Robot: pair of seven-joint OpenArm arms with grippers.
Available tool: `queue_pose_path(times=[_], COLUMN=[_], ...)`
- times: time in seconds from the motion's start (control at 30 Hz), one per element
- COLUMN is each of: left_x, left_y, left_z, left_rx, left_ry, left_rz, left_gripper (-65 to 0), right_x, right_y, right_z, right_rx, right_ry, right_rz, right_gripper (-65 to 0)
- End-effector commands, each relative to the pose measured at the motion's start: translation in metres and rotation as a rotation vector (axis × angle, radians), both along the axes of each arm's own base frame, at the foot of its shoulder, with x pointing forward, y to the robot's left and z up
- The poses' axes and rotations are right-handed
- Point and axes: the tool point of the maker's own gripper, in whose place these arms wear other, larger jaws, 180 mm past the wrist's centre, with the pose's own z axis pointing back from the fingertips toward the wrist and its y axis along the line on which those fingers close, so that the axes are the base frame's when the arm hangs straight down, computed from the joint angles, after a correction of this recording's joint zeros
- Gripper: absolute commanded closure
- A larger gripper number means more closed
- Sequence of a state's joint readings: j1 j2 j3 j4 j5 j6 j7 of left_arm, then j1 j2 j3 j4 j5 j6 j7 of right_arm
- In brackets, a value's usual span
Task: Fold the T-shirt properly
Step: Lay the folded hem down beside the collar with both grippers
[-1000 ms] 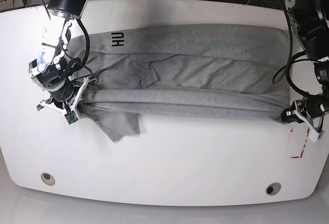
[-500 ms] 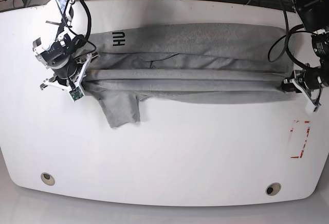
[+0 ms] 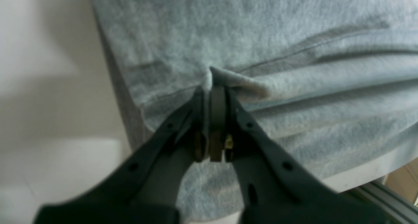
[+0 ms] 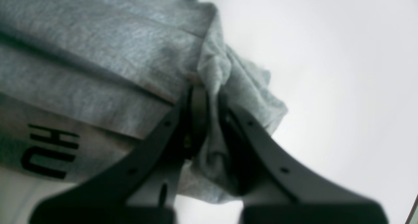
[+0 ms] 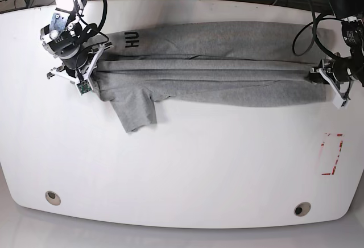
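The heather-grey T-shirt (image 5: 227, 80) lies stretched in a long band across the far half of the white table (image 5: 187, 162). Black letters "HU" (image 5: 132, 41) show at its far left, and one sleeve (image 5: 135, 112) sticks out toward the front. My right gripper (image 5: 95, 67), at the band's left end, is shut on a bunched fold of the T-shirt (image 4: 98, 54), pinched between its fingers (image 4: 204, 90). At the right end, my left gripper (image 5: 314, 77) is shut on the hem edge of the T-shirt (image 3: 261, 38), with cloth clamped at the tips (image 3: 212, 87).
A red outline mark (image 5: 331, 154) is on the table at the right. Two round holes (image 5: 52, 197) (image 5: 302, 209) sit near the front edge. Cables and both arm bases crowd the far edge.
Both grippers have carried the held fold away from the front, toward the far edge. The folded layer now lies over the shirt's body, and the band is narrower and pulled straighter.
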State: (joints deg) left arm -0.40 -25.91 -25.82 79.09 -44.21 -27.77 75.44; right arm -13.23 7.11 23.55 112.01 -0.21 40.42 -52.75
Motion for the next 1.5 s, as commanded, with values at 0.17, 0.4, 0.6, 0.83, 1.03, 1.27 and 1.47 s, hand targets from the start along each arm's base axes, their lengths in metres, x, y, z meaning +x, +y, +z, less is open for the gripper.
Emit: queue_pose_path(times=[0.17,0.4,0.6,0.83,1.03,1.27,1.47], left_x=[0.002,-0.009,-0.021,-0.028,-0.029,-0.011,0.024], left_y=[0.01,0.009,0.01,0.01,0.01,0.008,-0.004], left_z=[0.009,0.002,-0.007,-0.011,-0.011,0.002,0.027], left_rx=[0.028,0.029,0.027,0.027,0.033,0.044,0.004], left_ry=[-0.023,0.004,0.036,0.054,0.071,0.042,-0.043], left_rz=[-0.001,-0.003,0.001,0.001,-0.007,-0.022,-0.038], left_gripper=[-0.4,-0.4,-0.4,-3.5,-27.4,-37.1,-37.1], right_x=[-0.002,-0.011,-0.016,-0.019,-0.018,-0.004,0.013], right_y=[-0.003,-0.003,-0.004,-0.003,-0.002,-0.005,-0.015], right_z=[0.004,-0.002,-0.005,-0.008,-0.004,0.019,0.034], right_rx=[-0.01,-0.01,-0.012,-0.011,-0.009,0.002,0.004], right_ry=[-0.015,0.01,0.023,0.032,0.021,-0.066,-0.129], right_rz=[-0.003,-0.003,-0.004,-0.006,-0.005,-0.058,-0.095], right_gripper=[-0.2,-0.2,-0.3,-18.1,-42.8,-44.4,-44.4])
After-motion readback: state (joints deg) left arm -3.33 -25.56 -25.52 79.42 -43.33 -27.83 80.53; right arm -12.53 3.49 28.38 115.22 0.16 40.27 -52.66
